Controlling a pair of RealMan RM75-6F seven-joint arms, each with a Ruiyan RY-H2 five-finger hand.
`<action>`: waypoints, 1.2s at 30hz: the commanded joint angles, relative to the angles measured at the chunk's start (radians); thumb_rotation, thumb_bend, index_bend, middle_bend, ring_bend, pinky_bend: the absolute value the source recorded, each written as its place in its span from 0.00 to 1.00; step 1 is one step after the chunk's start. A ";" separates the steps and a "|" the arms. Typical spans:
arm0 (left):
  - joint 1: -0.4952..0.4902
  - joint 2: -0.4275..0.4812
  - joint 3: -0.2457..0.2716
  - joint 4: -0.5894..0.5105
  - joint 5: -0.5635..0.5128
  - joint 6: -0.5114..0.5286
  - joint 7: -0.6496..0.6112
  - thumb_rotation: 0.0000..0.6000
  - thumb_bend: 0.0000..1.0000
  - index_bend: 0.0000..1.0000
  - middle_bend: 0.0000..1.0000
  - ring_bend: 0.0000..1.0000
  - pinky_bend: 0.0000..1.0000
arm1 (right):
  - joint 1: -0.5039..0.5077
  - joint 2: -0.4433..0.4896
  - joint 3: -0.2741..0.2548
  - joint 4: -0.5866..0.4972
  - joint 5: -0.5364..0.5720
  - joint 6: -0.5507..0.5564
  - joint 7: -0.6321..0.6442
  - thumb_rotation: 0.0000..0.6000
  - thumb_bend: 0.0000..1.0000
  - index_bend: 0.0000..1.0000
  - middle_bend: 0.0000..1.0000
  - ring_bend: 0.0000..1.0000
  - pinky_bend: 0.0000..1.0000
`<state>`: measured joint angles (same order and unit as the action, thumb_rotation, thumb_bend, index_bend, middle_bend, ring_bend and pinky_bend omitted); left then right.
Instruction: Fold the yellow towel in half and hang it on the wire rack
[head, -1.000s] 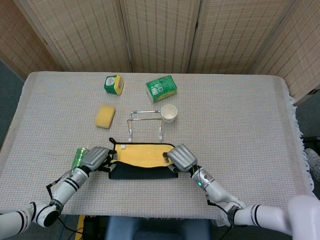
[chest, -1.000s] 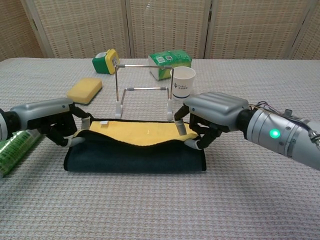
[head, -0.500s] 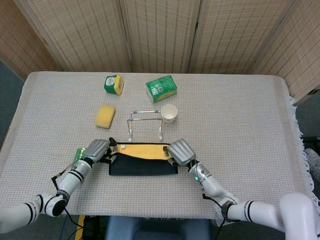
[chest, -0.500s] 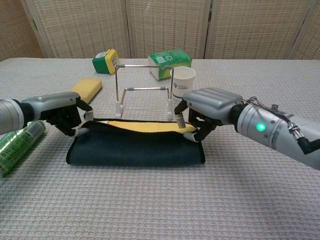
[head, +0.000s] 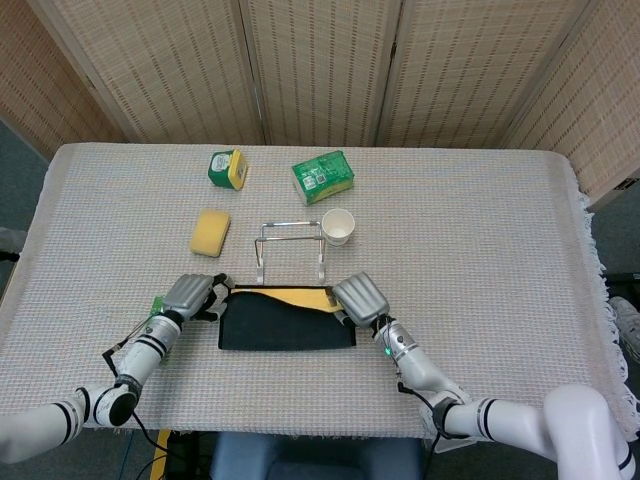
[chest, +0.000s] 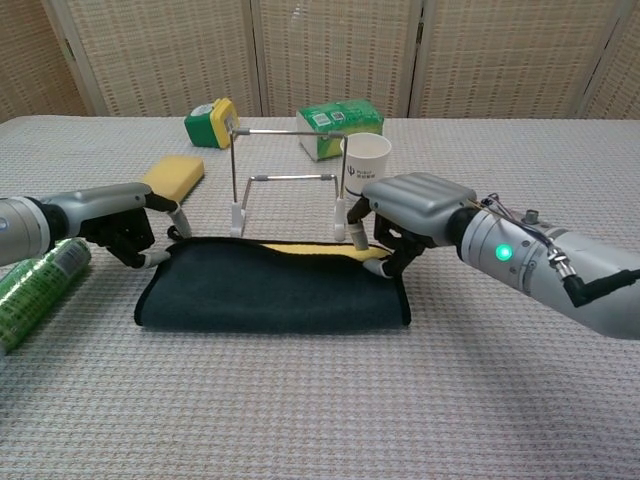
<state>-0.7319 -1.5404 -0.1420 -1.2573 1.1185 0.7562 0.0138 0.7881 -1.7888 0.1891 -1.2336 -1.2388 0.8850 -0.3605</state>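
The towel (head: 287, 322) (chest: 270, 290) lies folded over on the table just in front of the wire rack (head: 290, 245) (chest: 290, 175). Its dark side faces up and a thin yellow strip shows along the far edge. My left hand (head: 192, 296) (chest: 125, 225) pinches the towel's far left corner. At the far right corner my right hand (head: 360, 298) (chest: 410, 210) pinches the upper layer a little above the table. Both hands sit close to the rack's feet.
A paper cup (head: 338, 227) (chest: 366, 165) stands right of the rack. A yellow sponge (head: 210, 232) (chest: 170, 180), a green-yellow tub (head: 227, 168) and a green packet (head: 323, 177) lie further back. A green bottle (chest: 35, 290) lies by my left forearm.
Both hands have carried the towel's near edge away from me toward the rack. The dark layer now covers nearly all the yellow that showed before.
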 joint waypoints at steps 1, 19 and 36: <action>0.014 0.007 -0.004 -0.016 -0.009 0.027 0.007 1.00 0.45 0.19 0.94 0.92 0.95 | 0.007 -0.013 0.003 0.020 -0.001 0.005 0.003 1.00 0.41 0.60 0.94 1.00 1.00; 0.101 0.059 0.019 -0.100 0.100 0.205 -0.008 1.00 0.44 0.08 0.94 0.91 0.95 | 0.049 -0.075 0.016 0.151 0.000 -0.006 0.000 1.00 0.41 0.60 0.94 1.00 1.00; 0.133 0.087 0.029 -0.128 0.128 0.227 -0.025 1.00 0.44 0.08 0.94 0.91 0.95 | 0.054 -0.072 0.019 0.166 0.011 -0.018 0.029 1.00 0.41 0.08 0.90 1.00 1.00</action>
<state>-0.5993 -1.4541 -0.1133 -1.3855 1.2464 0.9827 -0.0113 0.8432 -1.8631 0.2086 -1.0659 -1.2261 0.8657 -0.3336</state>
